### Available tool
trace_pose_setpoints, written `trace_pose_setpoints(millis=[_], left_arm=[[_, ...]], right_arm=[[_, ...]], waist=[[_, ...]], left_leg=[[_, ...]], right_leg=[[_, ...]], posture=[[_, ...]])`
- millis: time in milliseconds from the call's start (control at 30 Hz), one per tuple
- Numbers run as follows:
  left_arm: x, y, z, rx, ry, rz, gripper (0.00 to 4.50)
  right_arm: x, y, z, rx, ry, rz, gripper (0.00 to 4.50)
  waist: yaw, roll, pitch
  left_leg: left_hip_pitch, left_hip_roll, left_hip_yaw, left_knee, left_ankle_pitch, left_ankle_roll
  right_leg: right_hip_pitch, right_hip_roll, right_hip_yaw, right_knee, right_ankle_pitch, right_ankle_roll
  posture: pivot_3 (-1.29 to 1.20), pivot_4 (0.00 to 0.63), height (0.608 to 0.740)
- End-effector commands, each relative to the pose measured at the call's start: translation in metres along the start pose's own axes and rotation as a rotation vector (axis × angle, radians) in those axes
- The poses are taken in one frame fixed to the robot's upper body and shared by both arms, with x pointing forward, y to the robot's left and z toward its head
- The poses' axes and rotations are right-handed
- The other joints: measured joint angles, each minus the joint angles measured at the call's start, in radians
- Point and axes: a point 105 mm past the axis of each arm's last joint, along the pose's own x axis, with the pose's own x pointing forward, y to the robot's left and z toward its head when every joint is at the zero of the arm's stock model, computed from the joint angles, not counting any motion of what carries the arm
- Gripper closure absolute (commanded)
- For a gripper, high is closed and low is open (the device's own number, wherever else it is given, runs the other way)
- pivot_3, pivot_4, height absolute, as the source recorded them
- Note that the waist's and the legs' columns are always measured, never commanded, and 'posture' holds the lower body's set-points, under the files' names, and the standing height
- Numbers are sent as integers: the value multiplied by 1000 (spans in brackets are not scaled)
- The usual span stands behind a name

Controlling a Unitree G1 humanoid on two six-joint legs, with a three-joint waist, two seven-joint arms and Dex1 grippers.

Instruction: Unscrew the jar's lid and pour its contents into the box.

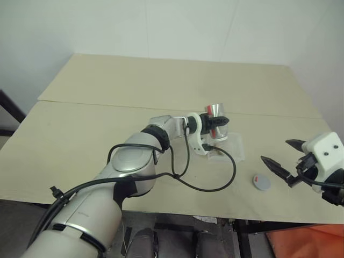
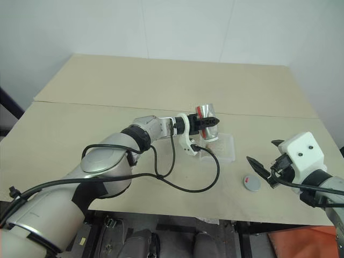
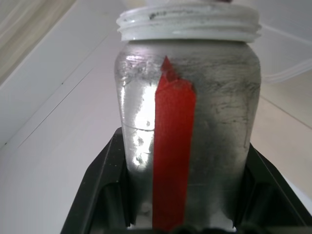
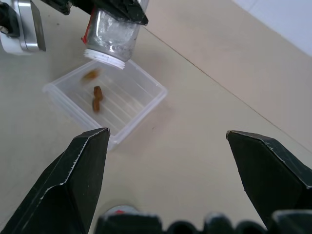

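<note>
Right wrist view gives me the clearest read on progress: the jar (image 4: 111,33) is tipped mouth-down over the box (image 4: 146,105), its threaded neck bare, and I can see a few brown bits of the contents (image 4: 97,99) already lying in the clear tray, one blurred as if mid-fall. So I judge the unscrewing finished and the pour well under way. From the head cameras, my left tool (image 1: 215,122) is clamped around the jar's body, holding it over the box near the middle of the surface (image 1: 107,118). The lid (image 1: 262,182) lies flat on the surface, apart from the box and just beside my right tool (image 1: 279,161), whose fingers stand wide apart with nothing between them. Through the left wrist camera I cannot tell whether anything remains inside the silvery jar, so what is left, as I see it, is confirming the jar is empty.
</note>
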Motion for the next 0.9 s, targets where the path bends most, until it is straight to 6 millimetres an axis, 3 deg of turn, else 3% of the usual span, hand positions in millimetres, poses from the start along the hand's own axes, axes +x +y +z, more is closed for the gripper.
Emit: trace_pose_setpoints(millis=[33, 133, 267, 400, 533, 633, 767, 900], left_arm=[[5, 17, -11, 59, 7, 49, 2464], [4, 15, -14, 11, 28, 38, 2464], [-2, 13, -26, -346, 161, 67, 2464], [-15, 0, -41, -841, 302, 100, 2464], [-35, -7, -65, -1627, 407, 379, 2464], [-49, -12, -71, -2003, 352, 626, 2464], [-73, -25, -59, -2146, 334, 849, 2464], [-73, -34, -24, -2095, 339, 713, 2464]], right_arm=[[-4, -4, 10, -34, -39, -25, 57], [-2, -4, 10, -33, -42, -23, 57], [0, -4, 8, -30, -42, -21, 57], [1, -4, 5, -15, -48, -24, 57], [5, -3, 3, -1, -61, -18, 57], [11, -3, 2, 14, -77, -8, 57], [21, -3, 0, 20, -91, 13, 57], [30, -2, -4, 23, -94, 40, 57]], waist=[[0, 0, 0], [-1, 0, 0], [-2, 0, 0], [-5, 1, -1], [-9, 2, -1], [-12, 2, -1], [-20, 3, -1], [-28, 3, -2]], left_leg=[[0, 0, 0, 0, 0, 0], [0, 0, 0, 0, 0, 0], [0, 0, 0, 0, 0, 0], [1, 0, 1, 1, 0, -1], [1, 1, 3, 3, 3, -4], [1, 1, 3, 6, 4, -5], [2, 1, 2, 6, 3, -5], [3, 1, 2, 6, 4, -5]], right_leg=[[0, 0, 0, 0, 0, 0], [0, 0, 0, 0, 0, 0], [0, 0, 0, 1, 0, 0], [0, 0, 0, 2, 0, 0], [0, 0, 0, 4, 0, 0], [1, 0, -1, 6, 0, 0], [3, 0, 0, 4, 0, 0], [4, 0, 0, 4, 0, 0]], posture=[[0, 150, 740], [0, 150, 740], [0, 150, 740], [0, 150, 740], [0, 150, 740], [0, 150, 740], [0, 150, 740], [0, 150, 740]])
